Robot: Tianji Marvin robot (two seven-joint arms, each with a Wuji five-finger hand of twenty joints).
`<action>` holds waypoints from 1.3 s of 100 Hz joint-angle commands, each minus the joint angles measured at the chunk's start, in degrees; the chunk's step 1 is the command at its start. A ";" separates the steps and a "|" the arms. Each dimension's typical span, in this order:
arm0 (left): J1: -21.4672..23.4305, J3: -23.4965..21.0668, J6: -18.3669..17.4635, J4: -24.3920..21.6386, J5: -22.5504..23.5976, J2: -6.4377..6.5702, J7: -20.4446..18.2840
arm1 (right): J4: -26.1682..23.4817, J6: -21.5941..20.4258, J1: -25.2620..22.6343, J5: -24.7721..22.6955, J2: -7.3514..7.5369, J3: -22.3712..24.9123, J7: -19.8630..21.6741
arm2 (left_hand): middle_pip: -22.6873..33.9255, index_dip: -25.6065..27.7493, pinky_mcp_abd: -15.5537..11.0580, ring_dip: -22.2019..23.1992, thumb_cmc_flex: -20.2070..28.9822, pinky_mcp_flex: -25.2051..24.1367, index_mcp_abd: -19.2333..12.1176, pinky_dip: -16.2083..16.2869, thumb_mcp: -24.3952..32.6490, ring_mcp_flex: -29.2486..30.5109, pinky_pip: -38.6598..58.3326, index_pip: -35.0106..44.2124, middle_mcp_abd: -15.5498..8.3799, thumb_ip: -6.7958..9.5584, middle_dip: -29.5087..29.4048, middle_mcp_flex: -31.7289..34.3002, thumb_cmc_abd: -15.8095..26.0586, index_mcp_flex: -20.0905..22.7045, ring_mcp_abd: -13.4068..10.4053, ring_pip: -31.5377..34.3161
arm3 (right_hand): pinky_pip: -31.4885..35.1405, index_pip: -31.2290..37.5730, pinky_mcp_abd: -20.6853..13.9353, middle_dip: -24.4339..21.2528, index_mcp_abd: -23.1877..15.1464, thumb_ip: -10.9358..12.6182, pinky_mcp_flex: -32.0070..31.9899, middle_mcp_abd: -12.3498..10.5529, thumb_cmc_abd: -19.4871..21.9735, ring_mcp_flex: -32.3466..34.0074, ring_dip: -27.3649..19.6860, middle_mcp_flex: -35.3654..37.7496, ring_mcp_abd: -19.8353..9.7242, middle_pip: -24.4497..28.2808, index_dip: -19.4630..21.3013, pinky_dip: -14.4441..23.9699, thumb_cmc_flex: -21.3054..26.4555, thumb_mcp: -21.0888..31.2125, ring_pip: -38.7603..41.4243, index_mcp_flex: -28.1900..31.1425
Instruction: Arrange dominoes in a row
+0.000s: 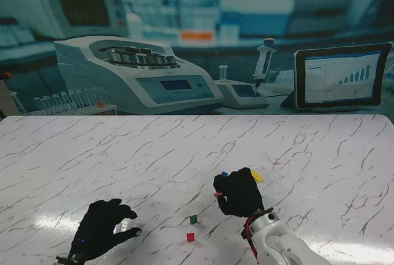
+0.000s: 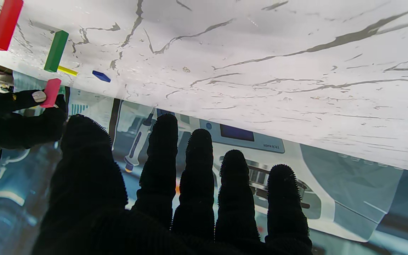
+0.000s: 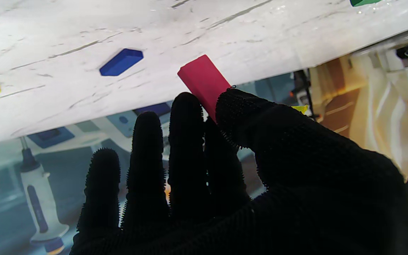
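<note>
My right hand (image 1: 237,193) is shut on a pink domino (image 3: 204,80), pinched between thumb and fingers above the table; the pink domino (image 1: 217,195) pokes out on its left side. A blue domino (image 1: 224,174) lies flat just beyond the hand, and a yellow domino (image 1: 257,176) lies flat to its right. Nearer to me a green domino (image 1: 193,219) and a red domino (image 1: 190,237) stand upright close together. My left hand (image 1: 101,228) hovers open, fingers spread, at the near left. The left wrist view shows the red domino (image 2: 6,24), the green domino (image 2: 56,51) and the held pink domino (image 2: 51,92).
A white marble-patterned table (image 1: 197,148) fills the view. Behind its far edge is a printed backdrop of lab gear: a centrifuge (image 1: 138,71), a pipette (image 1: 263,62) and a tablet screen (image 1: 341,77).
</note>
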 commanded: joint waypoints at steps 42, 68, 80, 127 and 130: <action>1.14 -0.43 -2.13 -0.72 -0.08 -0.04 -1.27 | 4.81 1.84 6.11 4.80 -2.60 -8.21 -1.14 | 0.93 0.68 -1.31 0.68 -0.72 0.01 -1.71 0.31 -0.64 0.35 0.36 0.37 -1.22 -0.24 0.59 1.42 -0.23 1.10 -1.53 1.21 | 1.38 2.38 0.63 -1.94 1.13 2.27 -0.61 -0.82 3.17 -0.11 -0.43 0.60 -1.27 -0.26 0.03 0.18 1.18 -0.76 0.13 -3.05; 1.12 -0.16 -1.96 -0.54 -0.28 -0.07 -1.09 | 7.95 2.08 9.04 7.17 -3.60 -11.60 -1.94 | 0.97 0.69 -1.06 0.64 -0.72 0.02 -1.77 0.37 -0.64 0.41 0.45 0.47 -1.26 -0.25 0.60 1.48 -0.26 1.14 -1.52 1.19 | 1.30 2.34 0.57 -2.34 1.24 1.85 -0.93 -0.65 3.78 -0.54 -0.45 0.18 -1.23 -0.63 -0.18 0.09 1.70 -1.82 0.10 -3.45; 1.20 -0.12 -1.87 -0.57 -0.43 -0.10 -1.08 | 8.92 2.66 10.29 8.13 -3.94 -12.86 -1.52 | 0.92 0.66 -1.09 0.63 -0.74 -0.02 -1.78 0.39 -0.64 0.38 0.49 0.45 -1.20 -0.25 0.58 1.38 -0.22 1.05 -1.51 1.17 | 1.24 2.14 0.61 -2.56 1.30 1.41 -1.10 -0.54 4.12 -0.83 -0.48 -0.03 -1.11 -0.89 -0.39 0.05 2.09 -2.52 0.02 -3.70; 2.08 -0.48 -1.31 -1.04 -0.74 -0.25 -0.90 | 11.84 2.85 12.27 11.30 -4.94 -15.01 -1.15 | 0.98 0.63 -1.02 0.62 -0.70 -0.13 -1.69 0.40 -0.63 0.31 0.47 0.45 -1.17 -0.24 0.59 1.44 -0.22 1.04 -1.53 1.17 | 1.05 1.92 0.69 -2.71 1.52 0.58 -1.50 -0.21 4.69 -1.36 -0.46 -0.50 -0.97 -1.24 -0.66 -0.04 2.96 -3.79 0.04 -4.10; 2.09 -0.49 -1.30 -1.05 -0.76 -0.26 -0.91 | 11.77 2.84 12.21 11.39 -4.91 -14.93 -1.01 | 0.96 0.63 -0.99 0.61 -0.66 -0.11 -1.64 0.40 -0.60 0.26 0.48 0.44 -1.18 -0.23 0.58 1.40 -0.20 1.02 -1.48 1.15 | 1.05 1.89 0.69 -2.71 1.53 0.54 -1.50 -0.19 4.71 -1.37 -0.46 -0.49 -0.96 -1.24 -0.69 -0.04 2.95 -3.86 0.03 -4.13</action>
